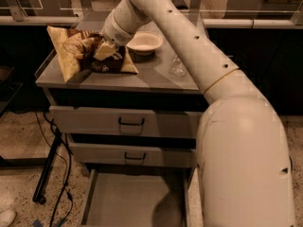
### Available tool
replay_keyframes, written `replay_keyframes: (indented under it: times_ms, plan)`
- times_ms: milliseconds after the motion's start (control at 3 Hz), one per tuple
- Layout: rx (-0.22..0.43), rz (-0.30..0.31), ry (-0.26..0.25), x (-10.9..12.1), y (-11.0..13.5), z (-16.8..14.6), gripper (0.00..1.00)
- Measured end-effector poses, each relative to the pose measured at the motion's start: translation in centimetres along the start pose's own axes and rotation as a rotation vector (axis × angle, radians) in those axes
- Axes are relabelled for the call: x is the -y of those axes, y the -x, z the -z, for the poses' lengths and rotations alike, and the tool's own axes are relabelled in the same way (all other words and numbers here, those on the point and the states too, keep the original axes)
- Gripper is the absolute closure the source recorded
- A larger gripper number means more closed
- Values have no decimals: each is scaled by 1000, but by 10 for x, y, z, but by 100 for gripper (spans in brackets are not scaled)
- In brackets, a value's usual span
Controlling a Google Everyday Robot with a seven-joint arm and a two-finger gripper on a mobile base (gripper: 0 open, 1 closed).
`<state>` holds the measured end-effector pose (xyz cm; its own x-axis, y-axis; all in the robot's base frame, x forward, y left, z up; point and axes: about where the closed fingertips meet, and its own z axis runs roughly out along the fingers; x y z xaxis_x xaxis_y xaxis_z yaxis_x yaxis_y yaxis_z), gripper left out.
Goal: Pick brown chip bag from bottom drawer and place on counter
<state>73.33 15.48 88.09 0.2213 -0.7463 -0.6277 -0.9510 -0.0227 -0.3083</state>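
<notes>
- Nearest the camera, the robot's cream arm (236, 126) fills the right side of the view. It rises from a thick lower segment and reaches up and left over the cabinet.
- The grey three-drawer cabinet (85, 119) stands on a speckled floor. Its two upper drawers are closed, each with a black handle, and dark cables (59, 193) trail on the floor to its left.
- The desk (156, 79), the flat grey top of that cabinet, carries three things: a bag on its left part, a bowl towards the back and a bottle to the right.
- The bottom drawer (128, 202) is pulled out. Its plain grey floor shows, with the arm's shadow across it.
- The brown chip bag (71, 51) is out of the drawer and on the left part of the desk. It stands tilted, with its lower edge touching the surface and its upper corner pointing up and left.
- The white bowl (144, 42) sits just behind and to the right of the bag.
- The clear plastic bottle (179, 66) lies near the bowl, partly hidden by the arm.
- The gripper (105, 51) is low over the desk's left part, with its fingers clamped on the dark middle of the bag.
</notes>
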Motion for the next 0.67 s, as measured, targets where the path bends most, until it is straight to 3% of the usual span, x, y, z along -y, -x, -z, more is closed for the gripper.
replay_keyframes:
  times_ms: [333, 667]
  plan:
    - [-39, -20, 47, 3, -10, -13, 100]
    - [-39, -20, 47, 4, -9, -12, 100]
